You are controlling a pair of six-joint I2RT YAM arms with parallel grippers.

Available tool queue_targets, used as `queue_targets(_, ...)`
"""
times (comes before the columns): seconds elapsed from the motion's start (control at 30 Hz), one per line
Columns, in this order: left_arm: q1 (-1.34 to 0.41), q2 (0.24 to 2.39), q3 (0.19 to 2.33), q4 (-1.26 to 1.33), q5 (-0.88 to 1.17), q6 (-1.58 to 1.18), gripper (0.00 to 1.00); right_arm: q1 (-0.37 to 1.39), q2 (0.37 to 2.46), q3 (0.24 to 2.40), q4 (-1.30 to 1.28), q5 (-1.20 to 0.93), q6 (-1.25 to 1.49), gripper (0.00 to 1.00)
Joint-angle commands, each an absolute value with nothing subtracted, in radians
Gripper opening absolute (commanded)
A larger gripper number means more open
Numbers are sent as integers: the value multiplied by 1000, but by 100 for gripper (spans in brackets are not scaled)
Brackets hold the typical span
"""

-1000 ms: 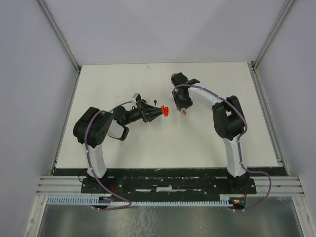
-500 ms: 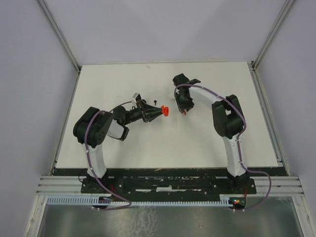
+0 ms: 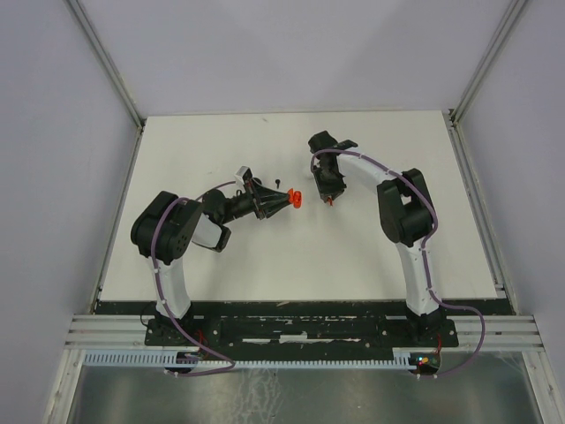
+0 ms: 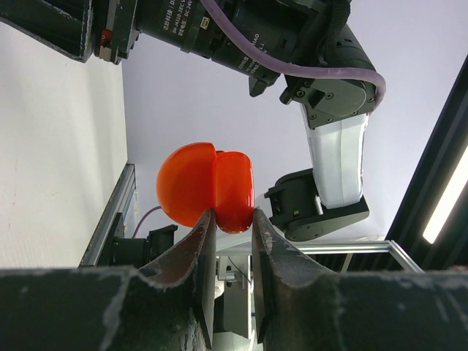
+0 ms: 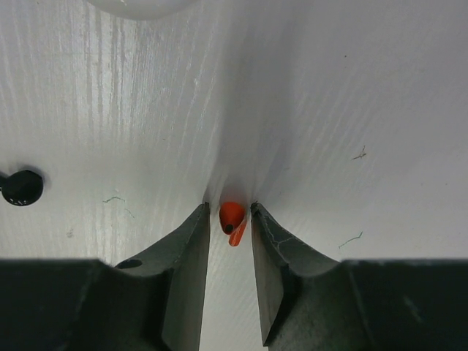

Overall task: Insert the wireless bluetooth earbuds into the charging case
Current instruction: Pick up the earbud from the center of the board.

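Pinching the red charging case point(image 4: 197, 183) by its lower edge, my left gripper point(image 4: 232, 216) is closed tight and holds it clear of the white table point(image 3: 221, 265). The shell's two halves are parted. My right gripper point(image 5: 229, 210) points straight down at the table to the right of the case. Its jaws stand narrowly apart with the red earbud point(image 5: 231, 217) lying on the surface between them. A sliver of table shows on each side, so I have no grip on it. A black earbud point(image 5: 22, 187) lies well off to one side, nearer my left gripper in the top view. A pale rounded thing point(image 5: 139, 6) cuts into the far edge of my right wrist view; what it is I cannot tell. Seen from my left wrist, my right arm point(image 4: 333, 146) looms beyond the case.
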State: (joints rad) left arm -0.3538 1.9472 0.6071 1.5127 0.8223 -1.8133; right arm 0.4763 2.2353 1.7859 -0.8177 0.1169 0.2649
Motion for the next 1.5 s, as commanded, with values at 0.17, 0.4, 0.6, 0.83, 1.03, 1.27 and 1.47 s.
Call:
queue_targets(0.17,-356,1926,620,1648,841,-1810,3,470,2247,1826,-828,117,269,32)
queue_targets(0.4,-355,1926,624,1648,842,-1812,3,469,2255,1829,-832,114,267,25)
queue_targets(0.6,-356,1933,630,1648,841,-1815,3,468,2199,1800,-779,127,247,7)
queue_targets(0.83,-363,1944,639,1645,831,-1817,3,466,1814,1492,-385,54,217,2)
queue_targets(1.03,-371,1959,658,1645,805,-1833,3,469,1487,1213,-49,-90,179,2)
queue_targets(1.27,-386,1983,701,1644,775,-1855,3,470,1260,853,437,-224,96,3)
queue_targets(1.47,-403,1998,721,1644,758,-1869,3,478,1223,677,668,-326,36,2)
